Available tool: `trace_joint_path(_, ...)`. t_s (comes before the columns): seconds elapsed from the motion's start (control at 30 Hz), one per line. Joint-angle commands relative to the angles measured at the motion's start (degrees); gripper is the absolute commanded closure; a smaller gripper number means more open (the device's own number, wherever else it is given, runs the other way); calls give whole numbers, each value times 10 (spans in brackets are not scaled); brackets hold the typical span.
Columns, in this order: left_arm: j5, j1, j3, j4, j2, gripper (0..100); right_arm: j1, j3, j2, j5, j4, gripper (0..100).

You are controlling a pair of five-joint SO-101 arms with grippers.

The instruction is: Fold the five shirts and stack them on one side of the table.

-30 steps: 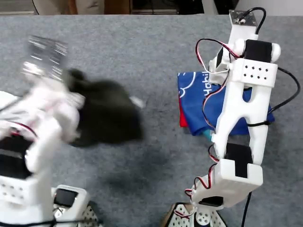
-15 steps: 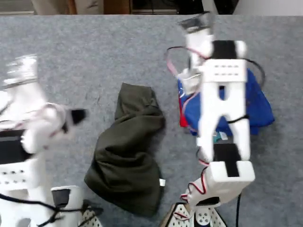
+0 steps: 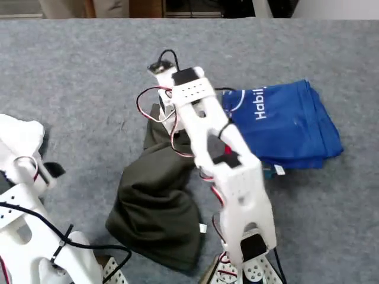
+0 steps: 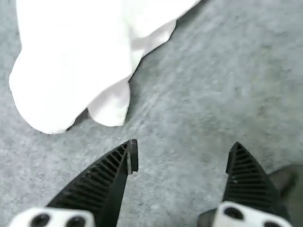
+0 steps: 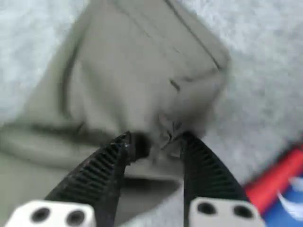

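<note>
R gripper (image 5: 157, 138) astride olive shirt (image 5: 142, 71); L gripper (image 4: 183, 144) spread nr white shirt (image 4: 71, 61).

The right arm (image 3: 207, 130) lies across the far end of the olive shirt (image 3: 154, 201) and the adjoining edge of the blue shirt (image 3: 284, 124) in the high view, hiding both there. Under the blue, the red cloth (image 5: 277, 177) shows as a mere strip, and the white shirt (image 4: 71, 61) runs off the picture's edge. Blur leaves it unclear whether the right gripper (image 5: 156, 139) touches the olive cloth.
</note>
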Motion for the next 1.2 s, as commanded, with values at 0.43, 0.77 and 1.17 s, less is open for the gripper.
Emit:
trace_joint_path(0.43, -25, -46, 47, -18, -7, 697, 41, -488, 122, -9, 145, 995)
trace_joint_path(0.77, 33, 83, 41, -18, -7, 697, 15, -333, -264, -5, 144, 995)
trace_joint_path(1.17, 126, 243, -21, -18, -7, 695, -2, -299, -605, 19, 137, 994)
